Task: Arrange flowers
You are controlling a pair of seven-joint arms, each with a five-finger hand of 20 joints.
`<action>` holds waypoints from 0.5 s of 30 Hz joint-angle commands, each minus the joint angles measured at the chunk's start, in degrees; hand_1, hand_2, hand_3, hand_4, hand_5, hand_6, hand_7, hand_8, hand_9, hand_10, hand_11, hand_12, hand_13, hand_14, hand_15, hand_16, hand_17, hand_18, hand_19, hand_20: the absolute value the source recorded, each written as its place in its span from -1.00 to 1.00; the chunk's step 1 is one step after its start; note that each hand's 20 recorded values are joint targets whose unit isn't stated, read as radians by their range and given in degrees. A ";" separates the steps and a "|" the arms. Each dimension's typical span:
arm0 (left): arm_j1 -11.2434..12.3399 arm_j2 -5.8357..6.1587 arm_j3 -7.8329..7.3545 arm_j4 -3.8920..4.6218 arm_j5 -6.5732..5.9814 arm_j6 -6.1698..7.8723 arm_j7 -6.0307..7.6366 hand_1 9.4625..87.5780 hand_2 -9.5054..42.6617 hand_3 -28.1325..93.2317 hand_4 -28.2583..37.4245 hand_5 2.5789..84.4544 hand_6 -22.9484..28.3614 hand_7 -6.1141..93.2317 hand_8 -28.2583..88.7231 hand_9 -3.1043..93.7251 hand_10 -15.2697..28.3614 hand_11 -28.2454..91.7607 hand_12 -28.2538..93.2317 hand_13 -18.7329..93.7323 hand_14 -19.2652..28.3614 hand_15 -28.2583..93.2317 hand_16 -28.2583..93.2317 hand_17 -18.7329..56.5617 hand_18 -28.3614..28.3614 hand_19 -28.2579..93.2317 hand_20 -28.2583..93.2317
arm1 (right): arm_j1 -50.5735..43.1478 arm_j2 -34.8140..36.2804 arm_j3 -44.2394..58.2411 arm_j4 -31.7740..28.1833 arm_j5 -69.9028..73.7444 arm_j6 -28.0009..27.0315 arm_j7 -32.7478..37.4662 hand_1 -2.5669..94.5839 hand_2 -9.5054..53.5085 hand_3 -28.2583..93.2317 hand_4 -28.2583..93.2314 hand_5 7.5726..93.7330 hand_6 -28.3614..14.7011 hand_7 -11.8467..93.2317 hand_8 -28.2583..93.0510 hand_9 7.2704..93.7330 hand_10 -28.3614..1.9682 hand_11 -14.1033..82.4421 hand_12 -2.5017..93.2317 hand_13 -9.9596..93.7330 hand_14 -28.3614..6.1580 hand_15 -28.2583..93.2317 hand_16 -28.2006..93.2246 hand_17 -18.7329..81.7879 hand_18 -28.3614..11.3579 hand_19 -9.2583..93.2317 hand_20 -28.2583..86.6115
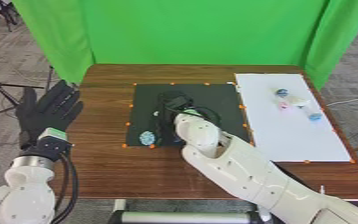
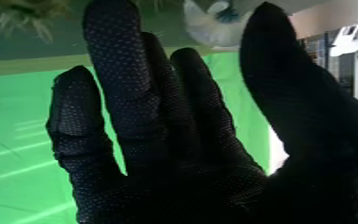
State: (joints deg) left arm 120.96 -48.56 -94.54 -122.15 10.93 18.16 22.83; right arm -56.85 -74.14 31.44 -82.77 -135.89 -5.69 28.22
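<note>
Blue flower (image 1: 147,138) on black mat (image 1: 222,95), near right robot hand (image 1: 174,100); fingers straight, thumb spread apart.

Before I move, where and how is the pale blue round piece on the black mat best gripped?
Probably pinch across the middle of the pale blue round piece, coming from above and from the left: it looks about as wide as long, and the right hand is beyond it, toward the right.

A black mat (image 1: 226,100) lies on the brown wooden tabletop (image 1: 104,170). Just right of it lies a white sheet (image 1: 295,142).
</note>
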 commanded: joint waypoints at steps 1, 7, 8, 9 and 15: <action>1.31 -0.57 -0.80 -0.63 -0.08 0.22 0.28 -0.57 -0.09 0.59 -1.00 -0.09 0.20 -0.50 -0.69 -0.27 0.34 -0.11 -0.35 -0.29 0.37 0.16 -0.66 -0.66 0.48 0.05 -0.30 | -0.06 2.46 2.25 -3.11 1.05 -1.95 -0.09 -0.30 -1.00 0.74 -0.99 -0.10 -0.05 -0.52 -0.76 0.17 -0.32 -0.47 -0.74 0.54 -0.03 0.23 -0.19 0.06 -0.85 0.82 0.03; 1.34 -0.67 -0.69 -0.61 -0.02 0.02 0.28 -0.56 -0.10 0.59 -1.00 -0.09 0.20 -0.50 -0.69 -0.27 0.34 -0.10 -0.35 -0.29 0.38 0.17 -0.66 -0.66 0.47 0.05 -0.30 | -0.65 2.77 4.31 -4.43 2.68 -4.27 0.78 -0.33 -1.00 0.73 -1.00 -0.14 -0.09 -0.55 -0.74 -0.02 -0.50 -0.50 -0.75 0.45 -0.12 0.25 -0.20 0.04 -0.88 0.82 0.03; 1.37 -0.82 -0.72 -0.67 0.05 0.07 0.13 -0.56 -0.10 0.59 -1.00 -0.09 0.20 -0.50 -0.69 -0.27 0.34 -0.10 -0.35 -0.29 0.38 0.16 -0.66 -0.66 0.47 0.05 -0.30 | -1.21 3.06 5.30 -5.39 3.43 -4.72 1.11 -0.33 -1.00 0.73 -1.00 -0.14 -0.10 -0.56 -0.74 -0.03 -0.50 -0.50 -0.74 0.44 -0.13 0.26 -0.21 0.04 -0.88 0.82 0.03; 1.46 -1.03 -0.81 -0.73 -0.16 0.11 0.20 -0.56 -0.10 0.59 -1.00 -0.09 0.20 -0.50 -0.69 -0.27 0.34 -0.10 -0.35 -0.29 0.38 0.16 -0.66 -0.66 0.47 0.05 -0.30 | -1.60 3.54 5.92 -6.24 3.79 -4.52 1.41 -0.33 -1.00 0.72 -1.00 -0.14 -0.10 -0.56 -0.73 -0.05 -0.50 -0.50 -0.75 0.43 -0.15 0.26 -0.21 0.03 -0.88 0.82 0.03; 2.18 -1.43 -1.85 -0.89 0.31 -0.86 -0.19 -0.56 -0.09 0.58 -1.00 -0.09 0.20 -0.50 -0.69 -0.27 0.34 -0.11 -0.35 -0.29 0.38 0.16 -0.66 -0.66 0.47 0.05 -0.30 | -6.03 11.15 14.08 -14.29 6.49 -2.54 3.22 -0.32 -1.00 0.72 -1.00 -0.16 -0.09 -0.55 -0.73 -0.07 -0.47 -0.49 -0.73 0.42 -0.16 0.28 -0.23 0.03 -0.89 0.82 0.03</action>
State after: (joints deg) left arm 121.84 -49.10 -95.15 -122.36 10.85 18.17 22.98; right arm -59.51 -71.08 38.94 -89.88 -131.19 -10.48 29.13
